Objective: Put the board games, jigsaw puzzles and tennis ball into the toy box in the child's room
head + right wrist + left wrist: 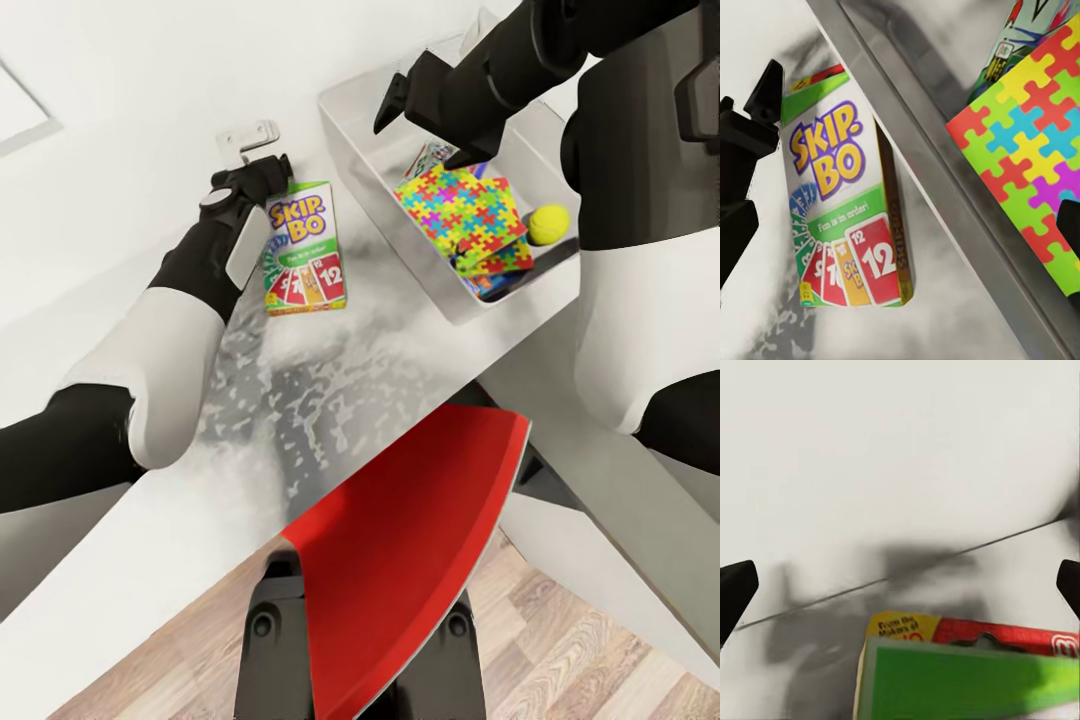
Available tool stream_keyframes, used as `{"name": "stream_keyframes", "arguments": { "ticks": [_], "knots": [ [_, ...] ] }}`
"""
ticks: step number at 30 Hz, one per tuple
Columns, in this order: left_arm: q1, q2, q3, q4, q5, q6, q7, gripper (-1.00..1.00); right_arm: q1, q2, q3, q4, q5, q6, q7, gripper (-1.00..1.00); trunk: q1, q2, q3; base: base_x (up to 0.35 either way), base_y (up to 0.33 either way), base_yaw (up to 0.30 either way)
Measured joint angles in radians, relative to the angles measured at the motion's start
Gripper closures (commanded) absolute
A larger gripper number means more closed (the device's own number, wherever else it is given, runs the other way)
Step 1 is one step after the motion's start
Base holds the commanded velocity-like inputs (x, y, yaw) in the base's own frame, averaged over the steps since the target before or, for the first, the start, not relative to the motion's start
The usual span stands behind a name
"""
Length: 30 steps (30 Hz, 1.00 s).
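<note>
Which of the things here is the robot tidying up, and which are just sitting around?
Part of the job:
Skip-Bo box, on the table beside the left fingers
toy box
jigsaw puzzles in it
tennis ball in it

Just there:
red chair
metal bracket
wood floor

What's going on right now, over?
Left claw open beside the Skip-Bo box, not gripping. Right claw over the toy box; state unclear. Puzzles and tennis ball inside. Nothing blocking.
</note>
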Motion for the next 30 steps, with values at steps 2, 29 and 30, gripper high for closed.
{"name": "stream_keyframes", "arguments": {
  "ticks": [2,29,30],
  "knots": [
    [-0.013,0.000,0.000,0.000,0.003,0.004,0.000,-1.00,0.000,0.000,0.000,0.002,0.000,0.000,0.000,-1.00,0.000,0.000,-0.003,0.000,0.000,0.000],
    [-0.029,0.000,-0.001,0.025,0.014,0.007,0.000,-1.00,-0.088,-0.004,0.003,-0.026,-0.008,0.014,0.000,-1.00,0.000,0.000,-0.044,0.000,0.000,0.000],
    [-0.029,0.000,-0.001,0.026,0.014,0.007,0.000,-1.00,-0.102,-0.004,0.004,-0.027,-0.008,0.017,0.000,-1.00,0.000,0.000,-0.045,0.000,0.000,0.000]
  ]
}}
